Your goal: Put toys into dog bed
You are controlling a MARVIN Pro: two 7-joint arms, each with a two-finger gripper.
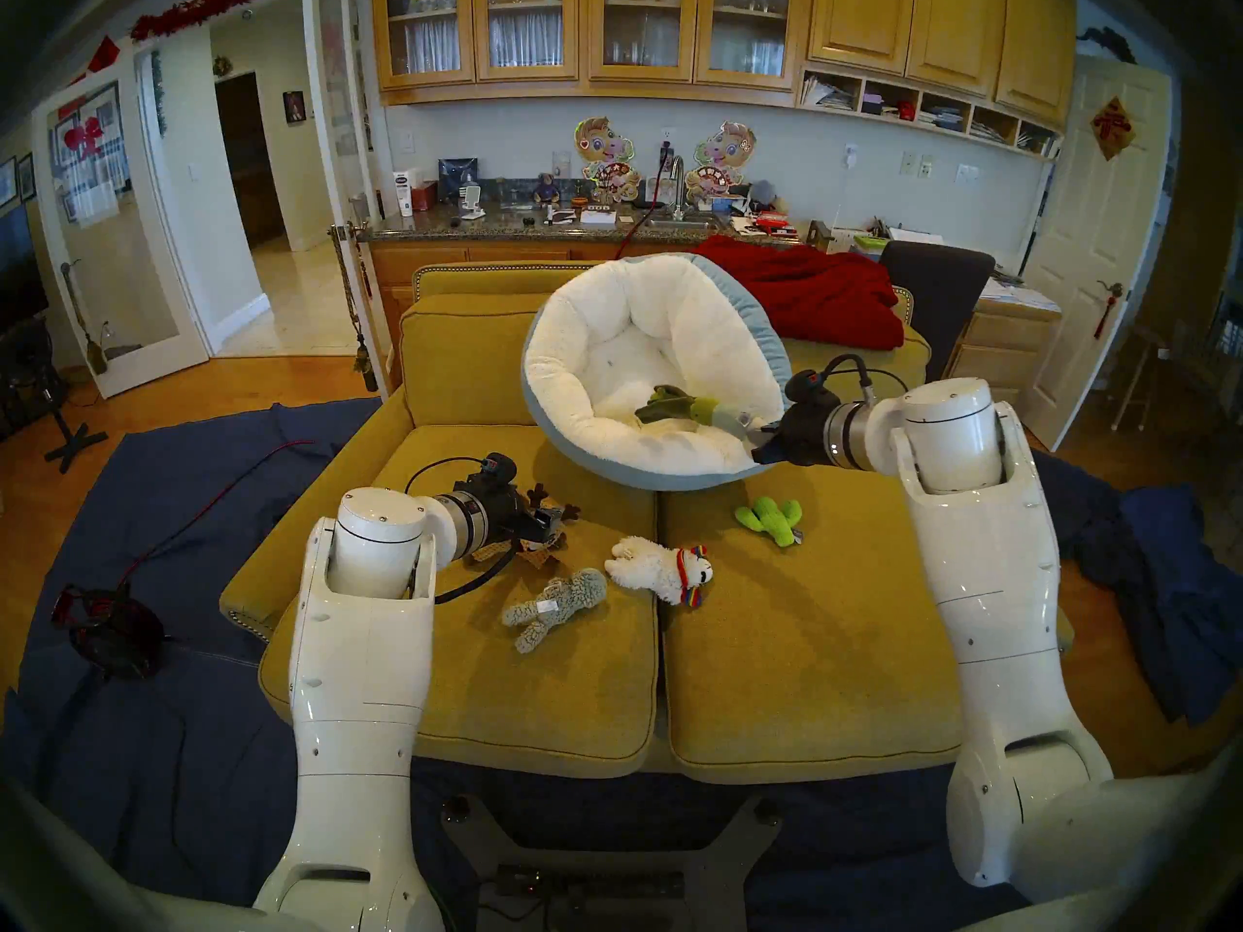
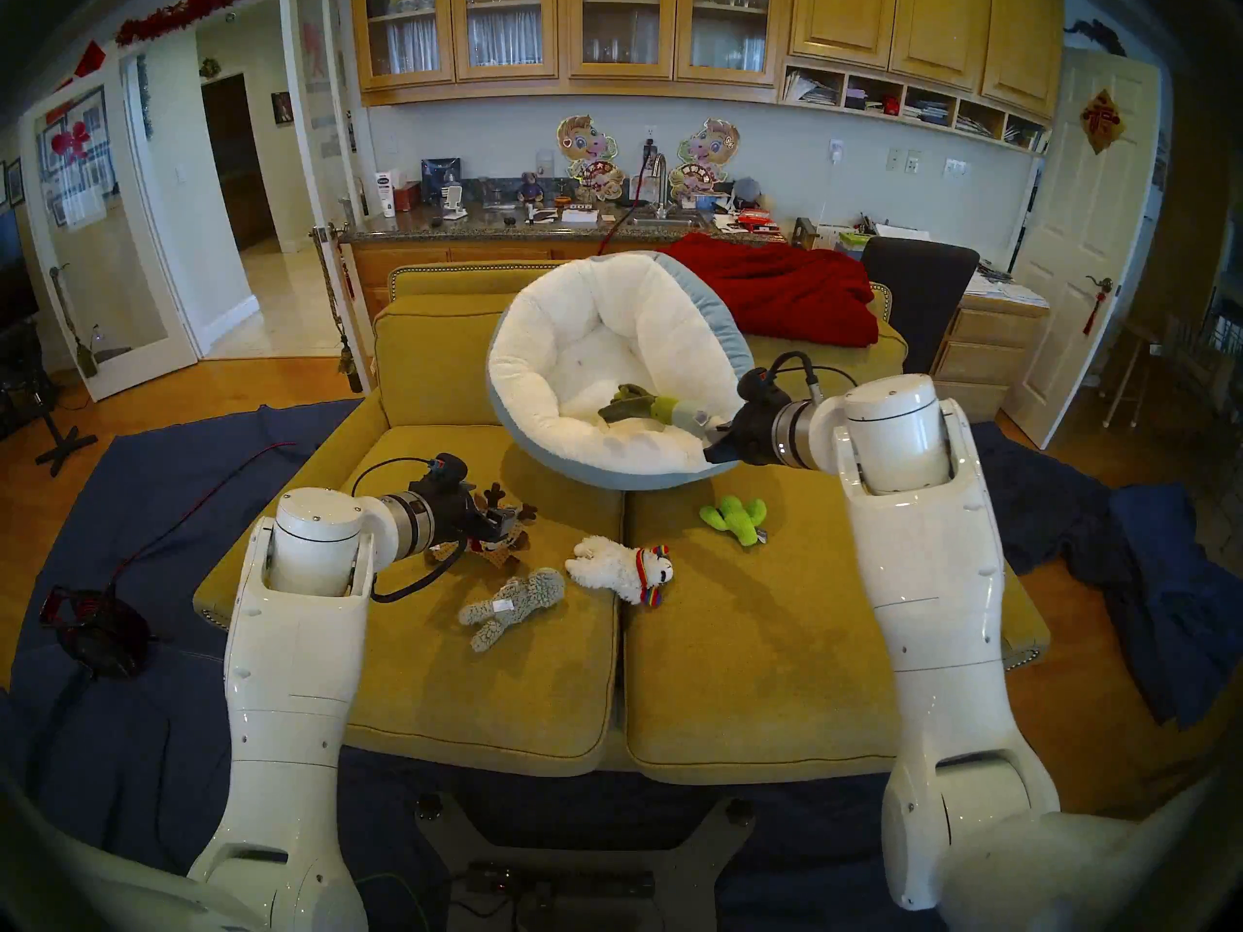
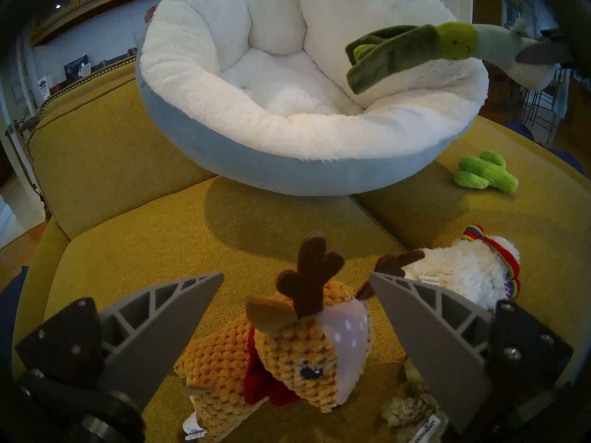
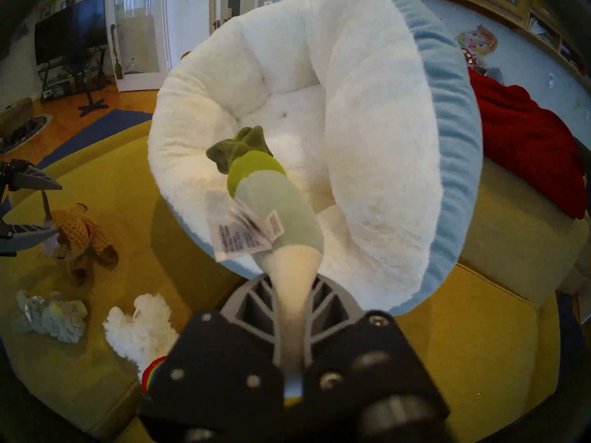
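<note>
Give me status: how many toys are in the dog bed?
None released yet. Right gripper holds the leek by its white end over the dog bed. Left gripper is open around the reindeer. Cactus, llama and grey toy lie on the sofa.

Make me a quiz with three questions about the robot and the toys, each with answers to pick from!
1. Where is the cactus?
A. inside the dog bed
B. on the sofa cushion in front of the dog bed
C. in the left gripper

2. How many toys lie on the sofa cushions, outside the dog bed?
A. two
B. three
C. four

3. What is the right gripper doing?
A. it is shut on the leek
B. it is open and holds nothing
C. it is shut on the llama

Answers:
1. B: it lies on the sofa cushion, just in front of the bed's blue side.
2. C: cactus, llama, grey fuzzy animal and reindeer.
3. A: its fingers pinch the white end of the leek at the bed's rim.
</note>
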